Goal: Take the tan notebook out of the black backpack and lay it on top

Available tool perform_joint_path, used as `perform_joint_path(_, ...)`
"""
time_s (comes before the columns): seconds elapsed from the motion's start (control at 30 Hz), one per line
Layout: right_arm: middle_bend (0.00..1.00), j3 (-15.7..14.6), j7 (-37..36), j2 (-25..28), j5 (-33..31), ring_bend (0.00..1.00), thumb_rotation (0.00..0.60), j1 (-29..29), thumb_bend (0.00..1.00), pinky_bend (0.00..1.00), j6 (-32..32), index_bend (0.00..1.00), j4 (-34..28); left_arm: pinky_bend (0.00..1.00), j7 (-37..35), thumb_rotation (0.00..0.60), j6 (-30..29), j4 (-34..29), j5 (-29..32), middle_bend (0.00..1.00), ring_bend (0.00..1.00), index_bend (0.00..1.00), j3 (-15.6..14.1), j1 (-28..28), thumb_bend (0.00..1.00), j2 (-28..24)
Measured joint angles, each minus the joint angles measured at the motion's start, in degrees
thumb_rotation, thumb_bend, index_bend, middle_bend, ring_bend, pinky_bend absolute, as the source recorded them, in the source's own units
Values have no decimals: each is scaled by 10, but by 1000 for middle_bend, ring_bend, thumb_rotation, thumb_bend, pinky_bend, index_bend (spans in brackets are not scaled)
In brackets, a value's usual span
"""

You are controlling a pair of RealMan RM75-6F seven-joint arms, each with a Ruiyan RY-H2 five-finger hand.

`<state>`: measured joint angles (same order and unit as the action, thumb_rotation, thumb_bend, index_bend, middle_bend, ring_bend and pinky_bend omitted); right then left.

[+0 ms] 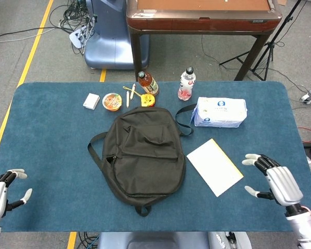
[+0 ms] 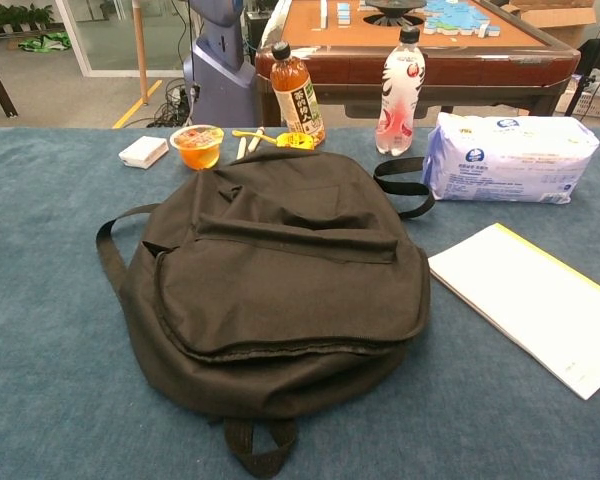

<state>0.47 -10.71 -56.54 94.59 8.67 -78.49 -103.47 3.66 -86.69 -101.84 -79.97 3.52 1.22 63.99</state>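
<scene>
A black backpack [image 1: 142,150] lies flat and closed in the middle of the blue table, also filling the chest view as the backpack [image 2: 280,290]. No tan notebook shows; whatever is inside the bag is hidden. My left hand [image 1: 1,194] hovers at the table's near left corner, fingers apart and empty. My right hand [image 1: 276,181] hovers at the near right, fingers spread and empty, right of a white pad. Neither hand appears in the chest view.
A white pad with a yellow edge [image 1: 214,166] lies right of the bag. Behind it sit a tissue pack [image 1: 220,112], a pink bottle [image 1: 186,84], a tea bottle [image 1: 147,83], a jelly cup [image 1: 112,101] and a small white box [image 1: 92,100].
</scene>
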Motion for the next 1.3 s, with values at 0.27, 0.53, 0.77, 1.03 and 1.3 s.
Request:
perform_joint_path(0.27, 189, 7, 45, -5, 24, 109, 600, 70, 25, 293, 92, 262, -46, 301, -2, 600, -2, 1, -2, 318, 314, 412, -1, -2, 241, 0)
perform_joint_path(0.53, 16, 31, 110, -56, -15, 0, 600, 163, 0, 103, 227, 30, -79, 301, 1, 600, -2, -2, -6, 318, 314, 412, -3, -2, 241, 0)
perform_joint_path(0.77, 0, 59, 174, -146, -98, 0, 600, 240, 0, 79, 308, 0, -72, 301, 3, 600, -5, -4, -4, 318, 314, 412, -5, -6, 241, -2)
perform_joint_path(1.03, 0, 74, 244, -229, -173, 0, 600, 301, 0, 65, 351, 0, -42, 301, 1, 600, -3, 0, -2, 318, 314, 412, -7, -8, 241, -1)
perform_joint_path(1.3, 0, 74, 305, -293, -215, 0, 600, 337, 0, 62, 356, 0, -10, 301, -4, 600, -2, 3, -2, 318, 315, 413, -8, -9, 241, -1)
